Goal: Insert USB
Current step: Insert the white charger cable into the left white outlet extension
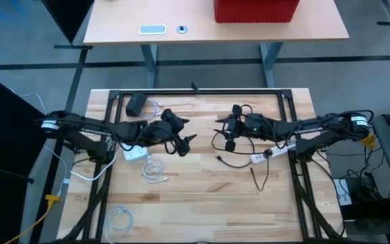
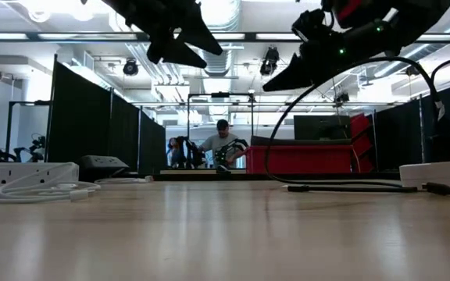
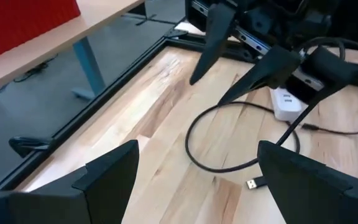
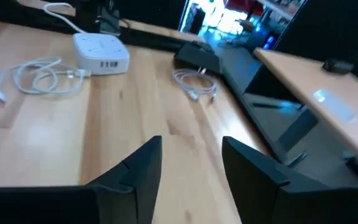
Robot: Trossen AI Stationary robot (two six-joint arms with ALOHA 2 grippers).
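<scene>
A black cable (image 3: 194,146) lies in a loop on the wooden table, its USB plug (image 3: 252,184) resting flat on the boards. In the high view the USB plug (image 1: 219,158) is near the table's middle. A white charger block (image 4: 101,53) with ports in its side sits on the left part of the table, a white cable (image 4: 39,74) coiled beside it. My left gripper (image 3: 197,149) hovers open above the table's middle, left of the plug. My right gripper (image 4: 191,142) hovers open facing it, with nothing between its fingers.
A white power strip (image 1: 266,156) lies under my right arm with black cords around it. A black adapter (image 1: 137,104) sits at the far left, and another white cable coil (image 1: 120,218) at the near left. A black frame (image 1: 202,91) borders the table's far edge.
</scene>
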